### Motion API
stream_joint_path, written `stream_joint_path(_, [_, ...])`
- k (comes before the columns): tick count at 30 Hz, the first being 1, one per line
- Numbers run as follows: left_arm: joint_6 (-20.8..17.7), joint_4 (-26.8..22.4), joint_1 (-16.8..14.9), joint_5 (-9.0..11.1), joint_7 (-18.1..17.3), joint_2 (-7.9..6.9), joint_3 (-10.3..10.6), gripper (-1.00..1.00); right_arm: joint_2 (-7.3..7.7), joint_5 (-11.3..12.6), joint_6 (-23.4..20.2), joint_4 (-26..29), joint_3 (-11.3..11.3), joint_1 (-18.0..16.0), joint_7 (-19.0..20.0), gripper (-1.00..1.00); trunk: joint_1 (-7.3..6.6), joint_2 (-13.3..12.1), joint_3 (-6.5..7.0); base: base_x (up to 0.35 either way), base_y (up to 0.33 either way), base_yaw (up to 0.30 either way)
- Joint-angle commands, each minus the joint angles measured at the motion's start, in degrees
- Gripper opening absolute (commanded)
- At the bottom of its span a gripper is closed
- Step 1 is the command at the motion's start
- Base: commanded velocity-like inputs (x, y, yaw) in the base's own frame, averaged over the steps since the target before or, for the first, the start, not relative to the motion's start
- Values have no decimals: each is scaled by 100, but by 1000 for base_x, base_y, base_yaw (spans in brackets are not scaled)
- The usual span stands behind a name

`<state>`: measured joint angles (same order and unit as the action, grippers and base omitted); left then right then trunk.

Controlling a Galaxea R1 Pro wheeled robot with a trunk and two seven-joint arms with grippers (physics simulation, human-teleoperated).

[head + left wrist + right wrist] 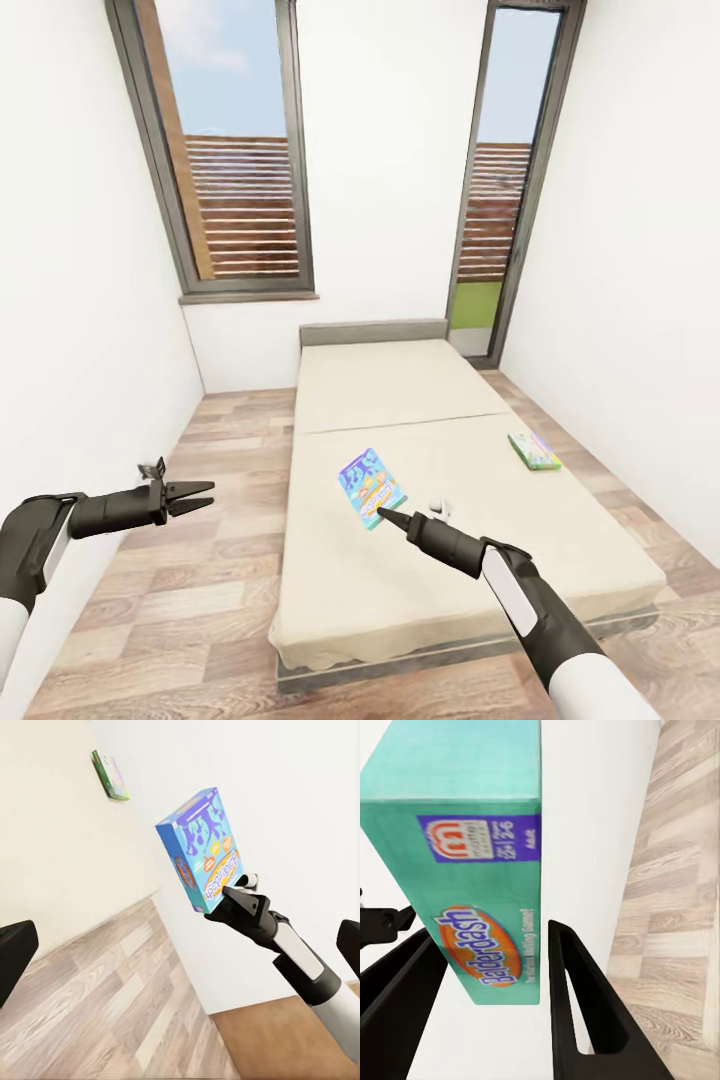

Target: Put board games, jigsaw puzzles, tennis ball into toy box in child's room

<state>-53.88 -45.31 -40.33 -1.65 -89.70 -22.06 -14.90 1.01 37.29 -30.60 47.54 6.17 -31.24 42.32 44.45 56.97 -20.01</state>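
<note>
The left gripper [195, 497] hangs over the plank floor [220, 470] beside the bed [400, 400], its fingers spread apart and holding nothing. To its right, the blue board game [371, 487] is up off the mattress, tilted, with the right gripper [385, 514] at its lower edge; the left wrist view shows the box [201, 847] standing clear in the air above that gripper [229, 894], and the right wrist view shows its two fingers [577, 1005] on either side of the box's edge [480, 870] (printed "Balderdash"), gripping it. Farther right, the green-edged board game [533, 450] lies flat near the mattress's right side.
</note>
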Motion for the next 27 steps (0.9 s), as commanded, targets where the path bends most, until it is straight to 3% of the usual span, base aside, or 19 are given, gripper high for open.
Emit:
stream_joint_path(1, [-61, -4, -2, -19, -30, -1, -4, 100, 4, 60, -42, 1, 12, -5, -9, -100, -22, -37, 18, -5, 0, -220])
stream_joint_path(14, [-55, -4, -1, -19, -30, 0, -4, 100, 18, 61, -42, 0, 7, 2, 106, -100, -308, -558, 334, -1, 0, -220])
stream_joint_path(27, [-52, -4, 0, -19, -30, 6, 4, 100, 223, 67, -34, -8, -13, 11, 413, -100, -593, -1080, 650, 0, 0, -220])
